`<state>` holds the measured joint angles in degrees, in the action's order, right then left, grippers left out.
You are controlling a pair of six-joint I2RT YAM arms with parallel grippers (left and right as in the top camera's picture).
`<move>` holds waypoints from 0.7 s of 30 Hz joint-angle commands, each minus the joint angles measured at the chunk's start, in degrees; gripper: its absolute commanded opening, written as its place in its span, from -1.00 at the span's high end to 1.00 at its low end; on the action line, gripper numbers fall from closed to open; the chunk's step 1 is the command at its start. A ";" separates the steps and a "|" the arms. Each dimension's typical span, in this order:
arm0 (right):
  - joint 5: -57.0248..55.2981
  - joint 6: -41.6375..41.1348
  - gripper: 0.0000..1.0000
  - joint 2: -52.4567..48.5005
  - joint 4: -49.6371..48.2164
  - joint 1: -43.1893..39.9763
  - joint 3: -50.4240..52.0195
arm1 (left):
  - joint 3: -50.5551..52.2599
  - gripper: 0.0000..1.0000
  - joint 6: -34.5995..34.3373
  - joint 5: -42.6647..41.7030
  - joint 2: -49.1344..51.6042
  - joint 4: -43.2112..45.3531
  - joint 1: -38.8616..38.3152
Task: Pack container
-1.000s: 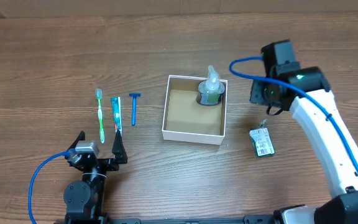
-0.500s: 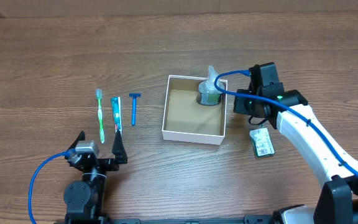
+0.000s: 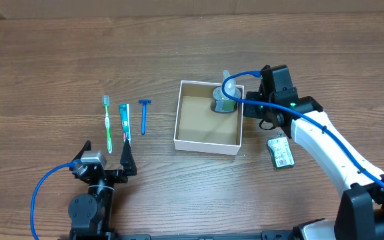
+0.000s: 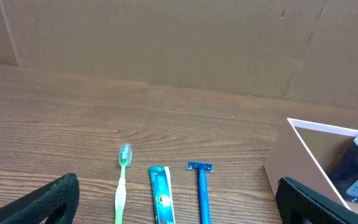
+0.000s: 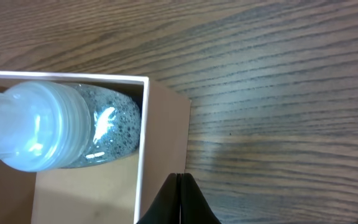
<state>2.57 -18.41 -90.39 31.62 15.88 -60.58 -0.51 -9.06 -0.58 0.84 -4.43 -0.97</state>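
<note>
I'm watching the container (image 3: 204,123) sitting mid-tabletop (image 3: 179,53), with a clear bottle (image 3: 225,100) standing in its far right corner. My right tool (image 5: 180,190) is hovering pinched closed and empty just beside the container's right wall. My left tool (image 3: 107,159) is resting spread wide at the near left, gripping nothing.

Room in the box, bottle in one corner

The container (image 3: 202,123) is bare on its left and lower parts. A bottle (image 3: 226,100) fills its upper right corner, and the right gripper (image 5: 180,193), fingers pressed together, crowds the right wall.
</note>
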 commanded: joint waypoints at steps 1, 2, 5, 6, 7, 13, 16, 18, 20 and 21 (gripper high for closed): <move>0.11 -2.78 0.92 -0.17 -1.38 0.31 0.44 | 0.26 -1.00 -0.81 0.15 -0.59 0.04 0.22; 0.11 -3.63 0.92 -0.17 -1.57 0.28 0.55 | 0.26 -1.00 -0.81 0.15 -0.59 0.04 0.22; 0.15 -5.70 0.92 -0.66 -2.73 0.31 0.55 | 0.26 -1.00 -0.81 0.15 -0.59 0.04 0.22; 0.13 -5.99 0.92 -0.98 -3.06 0.31 0.55 | 0.26 -1.00 -0.81 0.15 -0.59 0.04 0.22; 0.13 -6.78 0.92 -1.38 -3.30 0.31 0.55 | 0.26 -1.00 -0.81 0.15 -0.59 0.04 0.22; 0.61 -7.32 0.93 -6.08 -5.77 0.31 0.55 | 0.26 -1.00 -0.81 0.15 -0.59 0.04 0.22; 3.96 -5.88 0.92 -6.23 -8.04 0.28 0.50 | 0.26 -1.00 -0.81 0.15 -0.59 0.04 0.22; 6.38 -4.31 0.92 -6.23 -9.07 0.28 0.50 | 0.26 -1.00 -0.81 0.15 -0.59 0.04 0.22; 6.62 -3.87 0.92 -6.23 -9.29 0.28 0.50 | 0.26 -1.00 -0.81 0.15 -0.59 0.04 0.22; 6.60 -3.63 0.92 -6.23 -9.25 0.28 0.50 | 0.26 -1.00 -0.81 0.15 -0.59 0.04 0.22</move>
<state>6.17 -23.77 -96.55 23.18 15.84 -60.25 -0.51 -9.06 -0.58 0.84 -4.43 -0.97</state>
